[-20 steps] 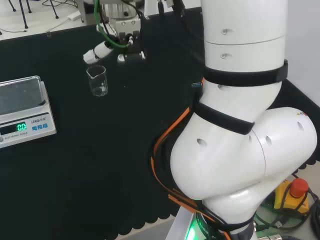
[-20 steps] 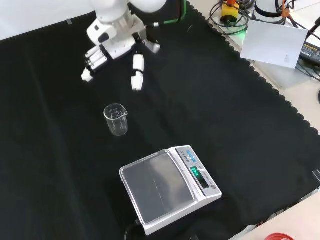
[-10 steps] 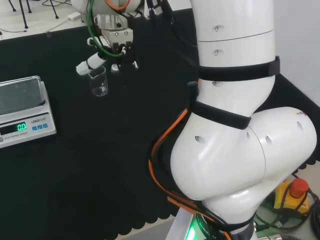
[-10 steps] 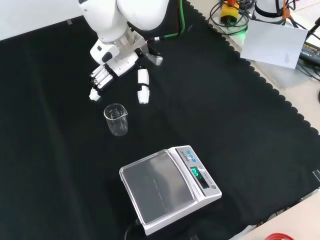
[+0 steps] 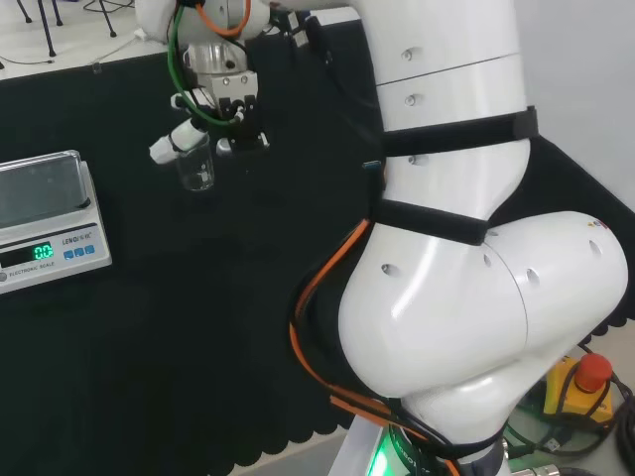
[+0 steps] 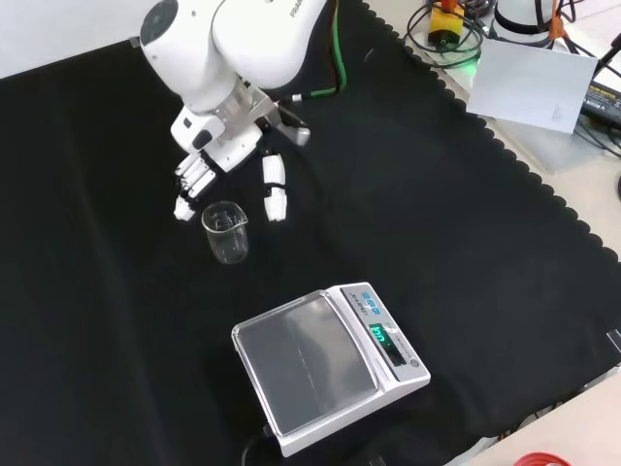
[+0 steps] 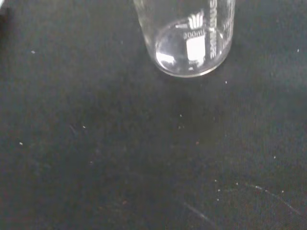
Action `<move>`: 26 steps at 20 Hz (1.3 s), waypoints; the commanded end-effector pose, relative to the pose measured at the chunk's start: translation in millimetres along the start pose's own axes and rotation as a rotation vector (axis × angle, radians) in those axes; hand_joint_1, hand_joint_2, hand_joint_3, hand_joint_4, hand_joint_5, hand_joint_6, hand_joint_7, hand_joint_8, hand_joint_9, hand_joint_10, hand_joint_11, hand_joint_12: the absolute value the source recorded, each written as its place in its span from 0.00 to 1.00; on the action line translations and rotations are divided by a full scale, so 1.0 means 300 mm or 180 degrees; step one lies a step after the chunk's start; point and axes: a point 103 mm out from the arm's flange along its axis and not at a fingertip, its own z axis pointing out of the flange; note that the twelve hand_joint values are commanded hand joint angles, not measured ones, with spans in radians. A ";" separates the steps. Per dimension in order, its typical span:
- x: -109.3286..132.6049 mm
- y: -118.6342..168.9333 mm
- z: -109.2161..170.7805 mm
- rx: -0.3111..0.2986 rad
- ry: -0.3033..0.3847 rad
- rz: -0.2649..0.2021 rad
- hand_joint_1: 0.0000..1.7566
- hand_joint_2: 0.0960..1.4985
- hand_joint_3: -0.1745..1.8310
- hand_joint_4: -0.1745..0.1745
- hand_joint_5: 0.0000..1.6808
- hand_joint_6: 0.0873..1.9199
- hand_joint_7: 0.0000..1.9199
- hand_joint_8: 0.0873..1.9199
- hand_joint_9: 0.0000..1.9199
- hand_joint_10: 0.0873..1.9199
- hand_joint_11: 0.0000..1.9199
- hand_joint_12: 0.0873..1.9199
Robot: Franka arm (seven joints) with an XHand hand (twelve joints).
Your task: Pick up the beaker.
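Front view: hand (image 6: 218, 155) hangs just above beaker (image 6: 226, 233), fingers (image 6: 189, 189) straight.

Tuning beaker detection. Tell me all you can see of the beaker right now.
The beaker is a small clear cylinder, glass or plastic by its look, with white printed markings on its wall and a pouring lip at the rim. It stands upright on the black cloth and looks empty. In the front view it is above and left of the scale. The hand is close above it in that view, fingers straight, thumb apart. No view shows contact.
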 end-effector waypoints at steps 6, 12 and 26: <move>-0.043 0.036 0.106 0.0094 -0.0138 0.0226 0.28 0.42 0.14 0.63 0.00 0.00 0.01 0.31 0.07 0.45 0.00 0.82; -0.044 0.020 0.096 -0.0897 -0.0140 0.0682 0.44 0.45 0.15 0.60 0.23 0.06 0.30 0.38 0.38 0.36 0.30 0.71; -0.043 0.171 0.133 -0.0790 0.0384 0.0805 0.48 0.35 0.29 0.67 0.35 0.45 0.50 0.45 0.61 0.23 0.53 0.58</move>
